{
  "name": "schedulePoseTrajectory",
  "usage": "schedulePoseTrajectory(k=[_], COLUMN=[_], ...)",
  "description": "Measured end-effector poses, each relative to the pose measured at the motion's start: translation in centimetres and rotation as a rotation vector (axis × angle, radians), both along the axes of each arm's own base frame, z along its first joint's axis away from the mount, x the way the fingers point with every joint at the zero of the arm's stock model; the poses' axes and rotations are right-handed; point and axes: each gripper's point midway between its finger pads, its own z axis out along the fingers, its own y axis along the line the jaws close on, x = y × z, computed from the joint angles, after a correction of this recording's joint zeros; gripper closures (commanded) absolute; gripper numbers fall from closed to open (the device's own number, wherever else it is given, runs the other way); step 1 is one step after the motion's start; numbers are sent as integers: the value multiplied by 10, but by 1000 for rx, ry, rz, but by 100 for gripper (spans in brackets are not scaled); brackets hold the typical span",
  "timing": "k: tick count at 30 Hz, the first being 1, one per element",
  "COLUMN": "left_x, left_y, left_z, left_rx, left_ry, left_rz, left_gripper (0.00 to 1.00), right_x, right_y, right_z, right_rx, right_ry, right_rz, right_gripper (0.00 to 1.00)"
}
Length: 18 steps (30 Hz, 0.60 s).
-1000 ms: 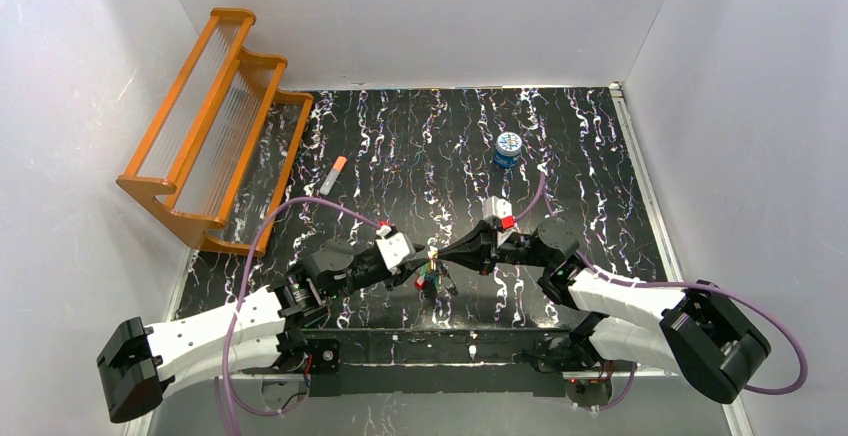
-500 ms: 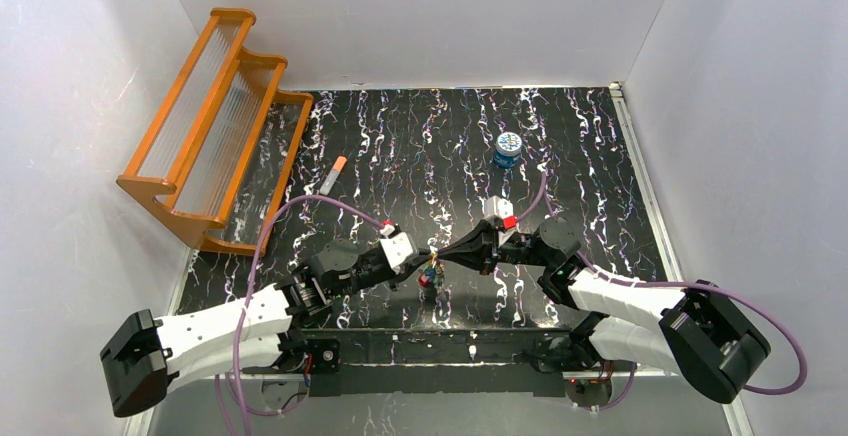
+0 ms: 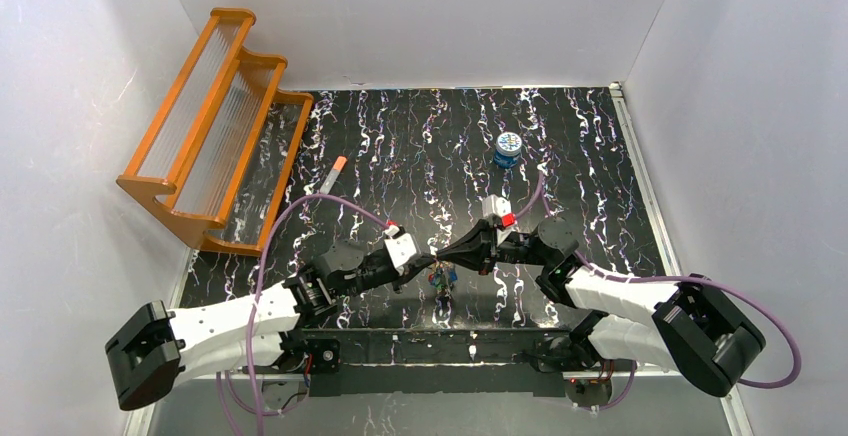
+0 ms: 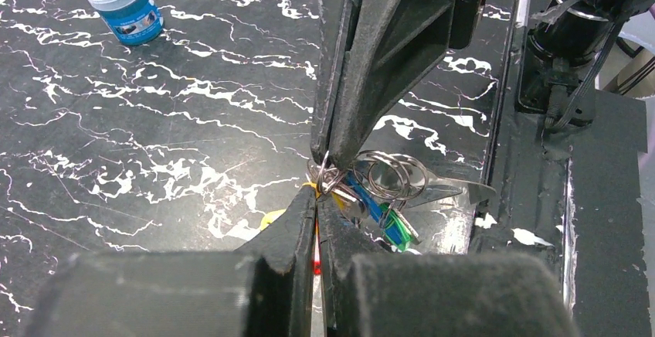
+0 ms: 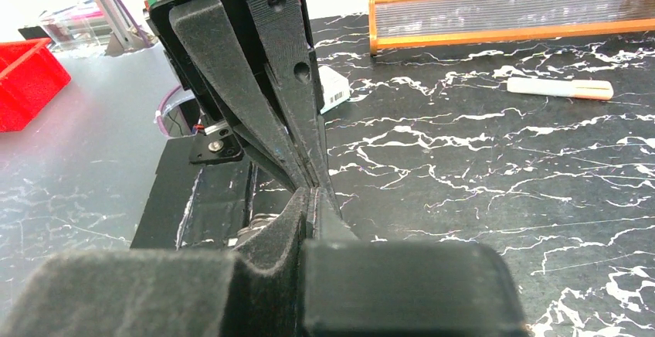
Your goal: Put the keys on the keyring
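My two grippers meet tip to tip over the near middle of the table. The right gripper [image 3: 440,256] is shut on the top of a bunch of thin silvery rings, the keyring [image 4: 395,175]. The keys [image 3: 440,278] dangle under it: blue and green heads [image 4: 388,227] and a yellow one [image 4: 270,218]. The left gripper [image 4: 317,198] is shut right below the right gripper's tips, with the yellow head at its tip and a red sliver in the slit between its fingers. In the right wrist view the right gripper [image 5: 313,192] touches the left fingers [image 5: 255,82]; the bunch is mostly hidden there.
A small blue tin [image 3: 509,149] stands at the back right. A white tube with an orange tip [image 3: 333,175] lies near an orange wooden rack [image 3: 215,126] at the back left. White walls close in three sides. A red bin [image 5: 27,82] sits beyond the table.
The left gripper has slid right up to the right gripper's tips and closed on the bunch. The hanging keys shifted slightly right. The right arm barely moved.
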Motion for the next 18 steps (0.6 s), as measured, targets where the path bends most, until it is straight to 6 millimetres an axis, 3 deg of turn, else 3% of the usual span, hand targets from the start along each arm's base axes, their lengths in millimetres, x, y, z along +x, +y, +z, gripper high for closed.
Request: schedulePoseTrajectory(k=[12, 18], left_x=[2, 4], left_y=[-3, 3], left_z=[-14, -26], left_rx=[36, 85], left_ry=[15, 27], left_rz=[3, 20], left_gripper=[100, 76], right_x=[-3, -5], right_y=[0, 0], right_z=[1, 7], right_rx=[5, 27], right_ry=[32, 18], right_rz=[21, 33], right_gripper=[99, 99])
